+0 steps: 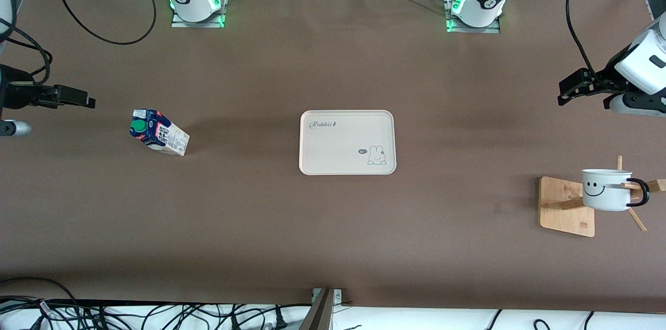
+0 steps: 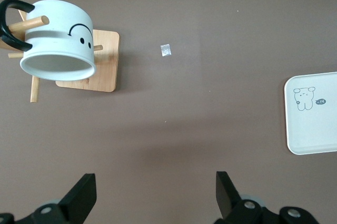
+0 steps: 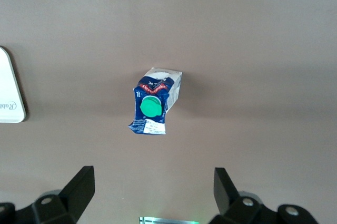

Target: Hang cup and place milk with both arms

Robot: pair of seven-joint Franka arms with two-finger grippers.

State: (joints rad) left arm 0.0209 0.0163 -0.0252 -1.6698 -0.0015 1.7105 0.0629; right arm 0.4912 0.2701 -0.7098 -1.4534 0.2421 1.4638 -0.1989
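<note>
The cup (image 1: 606, 189), a white mug with a smiley face, hangs by its black handle on a peg of a wooden rack (image 1: 564, 210) at the left arm's end of the table. In the left wrist view the cup (image 2: 58, 39) shows its mouth on the rack (image 2: 100, 74). My left gripper (image 1: 567, 91) is open and empty in the air, over bare table (image 2: 156, 192). The milk (image 1: 158, 132) lies on its side at the right arm's end, green cap up (image 3: 154, 105). My right gripper (image 1: 86, 100) hovers open and empty beside it (image 3: 152, 190).
A cream tray (image 1: 347, 142) with a rabbit drawing lies flat in the middle of the table, with nothing on it. Its edge shows in both wrist views (image 2: 313, 129) (image 3: 8, 92). A tiny white scrap (image 2: 166, 50) lies on the brown tabletop near the rack.
</note>
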